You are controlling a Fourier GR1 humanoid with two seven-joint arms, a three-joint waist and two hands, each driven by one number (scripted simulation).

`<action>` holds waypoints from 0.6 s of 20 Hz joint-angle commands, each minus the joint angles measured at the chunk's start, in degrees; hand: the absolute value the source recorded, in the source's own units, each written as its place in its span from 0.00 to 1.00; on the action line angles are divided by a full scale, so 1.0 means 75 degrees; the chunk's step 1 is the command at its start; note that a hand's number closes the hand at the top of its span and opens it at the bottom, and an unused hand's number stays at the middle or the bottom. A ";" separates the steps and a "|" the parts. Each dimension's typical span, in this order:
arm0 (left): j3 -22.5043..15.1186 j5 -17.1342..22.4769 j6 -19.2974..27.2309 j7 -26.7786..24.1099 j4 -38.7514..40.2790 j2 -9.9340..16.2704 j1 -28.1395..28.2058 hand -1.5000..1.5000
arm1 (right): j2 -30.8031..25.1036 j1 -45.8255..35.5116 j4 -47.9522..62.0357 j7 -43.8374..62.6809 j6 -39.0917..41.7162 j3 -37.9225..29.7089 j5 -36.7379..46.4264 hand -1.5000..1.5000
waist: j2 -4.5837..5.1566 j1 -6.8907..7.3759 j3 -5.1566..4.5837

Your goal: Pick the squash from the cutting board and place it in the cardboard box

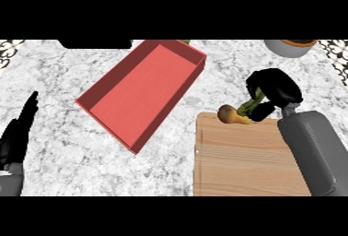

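A: Squash (234, 115) sits at the far edge of the cutting board (245, 161), and the right robot hand (273, 92) has its fingers curled round the green end.

B: And the left robot hand (17, 133)?

A: Straight-fingered, resting at the left edge. The red box (146, 90) lies on the tabletop (61, 152), apart from the board.

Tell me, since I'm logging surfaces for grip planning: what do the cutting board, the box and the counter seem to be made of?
The cutting board looks like pale unglossed wood: parallel grain lines run across it. The box, cardboard by the task, shows flat matte red walls and floor with no visible texture, so its material stays open. The counter looks like marble or similar stone: white with grey veining.
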 commanded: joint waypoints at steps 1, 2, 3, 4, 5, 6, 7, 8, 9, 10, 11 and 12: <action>-0.0044 -0.0195 0.0131 0.0260 -0.0132 -0.0043 -0.0163 0.50 | -0.0078 -0.0219 -0.1087 0.0405 0.0200 -0.0112 0.0017 1.00 | -0.0019 -0.0109 0.0011; 0.0119 -0.0007 -0.0048 -0.0183 0.0545 0.0017 -0.0392 0.50 | 0.0383 -0.0358 -0.0904 0.0604 -0.0453 -0.0013 0.0239 1.00 | 0.0009 -0.0100 0.0008; 0.0102 -0.0139 0.0094 0.0053 0.0306 0.0038 -0.0339 0.50 | -0.0208 -0.0391 -0.1230 0.0143 -0.0204 -0.0440 -0.0138 1.00 | -0.0007 -0.0128 0.0011; -0.0101 -0.0159 0.0125 0.0395 0.0064 -0.0209 -0.0263 0.50 | 0.0135 -0.0420 -0.1516 0.0221 -0.0509 -0.0343 -0.0136 1.00 | -0.0020 -0.0116 0.0014; 0.0193 0.0076 -0.0080 -0.0038 0.0323 0.0038 -0.0267 0.50 | 0.0255 -0.0385 -0.1664 0.0026 -0.0770 -0.0282 -0.0146 1.00 | -0.0008 -0.0101 0.0011; -0.0124 -0.0150 0.0055 0.0506 -0.0458 -0.0149 0.0066 0.50 | 0.0021 -0.0460 -0.1828 -0.0243 -0.0775 -0.0375 -0.0216 1.00 | -0.0034 -0.0040 0.0021; 0.0143 0.0133 -0.0319 0.0324 -0.0308 0.0163 0.0042 0.50 | 0.0115 -0.0432 -0.1955 -0.0433 -0.0725 -0.0338 -0.0361 1.00 | -0.0020 -0.0041 0.0017; -0.0079 -0.0067 0.0057 0.0493 -0.0747 -0.0232 0.0278 0.50 | 0.0229 -0.0557 -0.2178 -0.0245 -0.0483 -0.0262 -0.0386 1.00 | -0.0027 -0.0024 0.0016; -0.0059 -0.0199 0.0122 0.0229 -0.0321 -0.0197 0.0083 0.50 | 0.0401 -0.0716 -0.2270 -0.0157 -0.0426 -0.0229 -0.0438 1.00 | -0.0008 -0.0054 0.0012; 0.0378 0.0134 -0.0245 0.0011 0.0243 0.0235 -0.0271 0.50 | 0.0367 -0.0739 -0.2532 -0.0236 -0.0269 -0.0244 -0.0574 1.00 | -0.0002 -0.0096 0.0009; 0.0066 -0.0155 -0.0003 -0.0143 0.0100 -0.0108 0.0080 0.50 | 0.0548 -0.1078 -0.2432 0.0063 0.0039 -0.0151 -0.0544 1.00 | 0.0001 -0.0049 0.0009; 0.0107 -0.0003 -0.0180 0.0022 -0.0008 -0.0047 -0.0074 0.50 | 0.0944 -0.1459 -0.2090 0.0318 -0.0070 -0.0024 -0.0446 1.00 | 0.0009 -0.0006 0.0010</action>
